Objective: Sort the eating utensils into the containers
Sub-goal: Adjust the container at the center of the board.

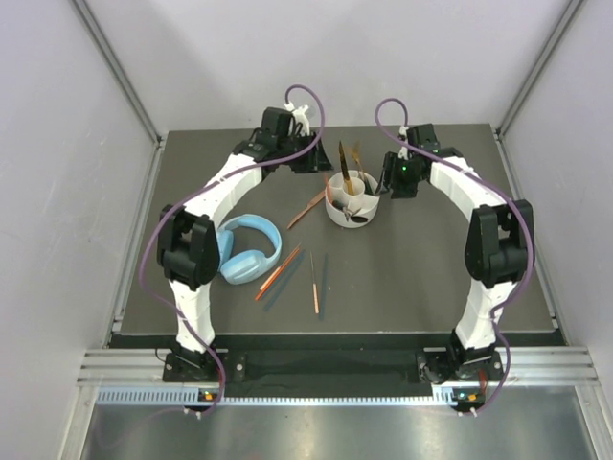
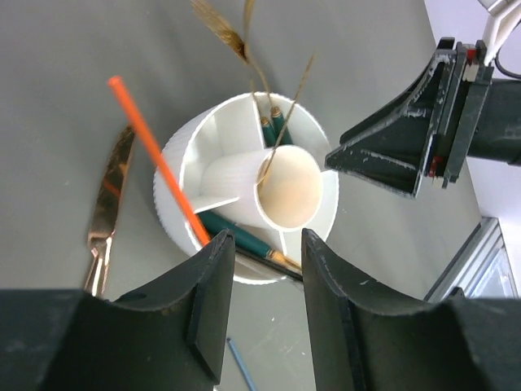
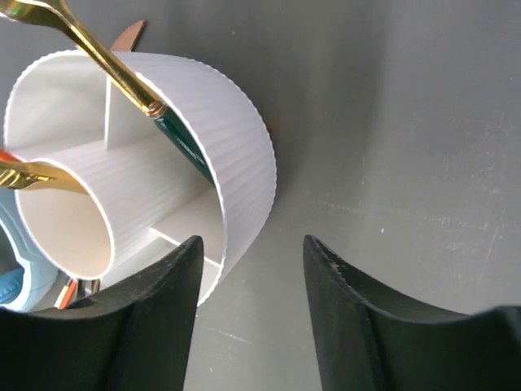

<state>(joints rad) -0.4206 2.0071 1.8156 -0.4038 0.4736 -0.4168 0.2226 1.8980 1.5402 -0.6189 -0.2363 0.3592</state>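
On tbl [image 1: 431, 268]: 1 holder [image 1: 334, 211], 2 teal chopsticks [image 1: 323, 286].

The white round holder [image 3: 244, 155] stands upright, with a centre tube and compartments. Gold utensils [image 1: 345, 158] with green handles stand inside. One orange chopstick [image 2: 155, 155] leans across its rim. A copper knife [image 2: 110, 204] lies just left of it. Orange chopsticks [image 1: 314, 285] and teal chopsticks [image 1: 324, 285] lie flat, near-left of it.
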